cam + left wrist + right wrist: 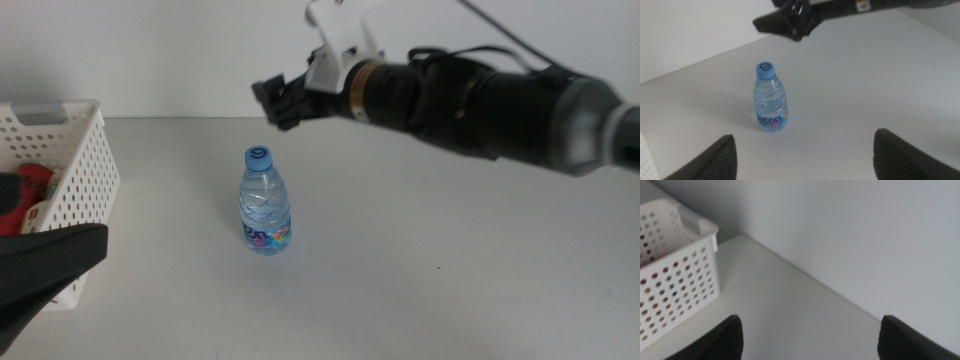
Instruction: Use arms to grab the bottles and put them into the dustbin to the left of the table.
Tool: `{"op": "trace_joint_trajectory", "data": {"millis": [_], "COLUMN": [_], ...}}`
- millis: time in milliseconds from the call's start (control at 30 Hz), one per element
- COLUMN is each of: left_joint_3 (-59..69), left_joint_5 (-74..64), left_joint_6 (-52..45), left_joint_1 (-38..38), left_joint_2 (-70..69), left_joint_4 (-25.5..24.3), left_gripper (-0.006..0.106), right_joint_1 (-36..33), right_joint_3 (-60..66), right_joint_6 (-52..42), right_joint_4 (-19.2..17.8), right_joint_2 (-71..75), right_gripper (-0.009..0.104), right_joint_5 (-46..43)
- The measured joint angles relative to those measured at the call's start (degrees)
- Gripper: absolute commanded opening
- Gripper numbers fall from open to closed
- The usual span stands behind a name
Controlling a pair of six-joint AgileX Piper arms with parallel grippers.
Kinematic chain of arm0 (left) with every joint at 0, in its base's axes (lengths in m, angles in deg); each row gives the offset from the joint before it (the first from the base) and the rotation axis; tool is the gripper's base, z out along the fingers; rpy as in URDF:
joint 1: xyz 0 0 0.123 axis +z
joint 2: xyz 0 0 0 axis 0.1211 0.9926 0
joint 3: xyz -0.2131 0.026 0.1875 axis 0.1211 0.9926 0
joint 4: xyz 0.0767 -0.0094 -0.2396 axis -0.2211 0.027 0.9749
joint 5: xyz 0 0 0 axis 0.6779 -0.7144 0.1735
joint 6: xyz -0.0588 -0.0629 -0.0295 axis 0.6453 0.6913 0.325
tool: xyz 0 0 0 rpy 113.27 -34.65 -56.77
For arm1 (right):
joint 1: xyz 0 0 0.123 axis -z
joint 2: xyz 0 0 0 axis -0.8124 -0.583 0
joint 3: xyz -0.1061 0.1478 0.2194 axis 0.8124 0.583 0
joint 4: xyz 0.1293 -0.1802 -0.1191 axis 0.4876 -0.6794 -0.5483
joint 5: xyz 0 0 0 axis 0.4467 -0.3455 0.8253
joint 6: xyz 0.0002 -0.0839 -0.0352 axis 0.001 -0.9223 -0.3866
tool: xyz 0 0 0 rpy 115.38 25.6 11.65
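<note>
Water bottle upright mid-desk, open room around. Right gripper above, jaws wide. Left gripper near, jaws wide. Bin cut off left.

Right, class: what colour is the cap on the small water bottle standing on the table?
Blue. The cap of the bottle shows best in the left wrist view.

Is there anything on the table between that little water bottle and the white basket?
No. In the middle view, only bare tabletop separates the water bottle from the basket.
</note>
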Motion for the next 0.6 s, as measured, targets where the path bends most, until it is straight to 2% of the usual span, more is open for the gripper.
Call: {"op": "trace_joint_trajectory", "data": {"millis": [167,300,367,433,467,533,600], "left_joint_3": [0.0,0.0,0.0,0.0,0.0,0.0,0.0], "left_joint_5": [0.0,0.0,0.0,0.0,0.0,0.0,0.0], "left_joint_6": [0.0,0.0,0.0,0.0,0.0,0.0,0.0], "left_joint_1": [0.0,0.0,0.0,0.0,0.0,0.0,0.0], "left_joint_2": [0.0,0.0,0.0,0.0,0.0,0.0,0.0], "left_joint_4": [0.0,0.0,0.0,0.0,0.0,0.0,0.0], "left_gripper": [0.093,0.093,0.093,0.093,0.093,0.093,0.093], "right_joint_1": [0.3,0.3,0.1,-0.2,-0.3,-0.4,-0.4], "right_joint_3": [0.0,0.0,0.0,0.7,1.7,4.4,8.0], "right_joint_6": [2.4,2.5,1.4,-1.5,-4.2,-11.3,-22.3], "right_joint_4": [-5.4,-5.5,-3.9,-0.8,2.0,10.1,20.6], "right_joint_2": [12.2,20.8,24.6,27.3,29.1,32.7,37.0], "right_gripper": [0.073,0.068,0.065,0.063,0.061,0.059,0.058], "right_joint_5": [9.4,15.4,18.9,21.6,22.8,24.8,27.5]}}
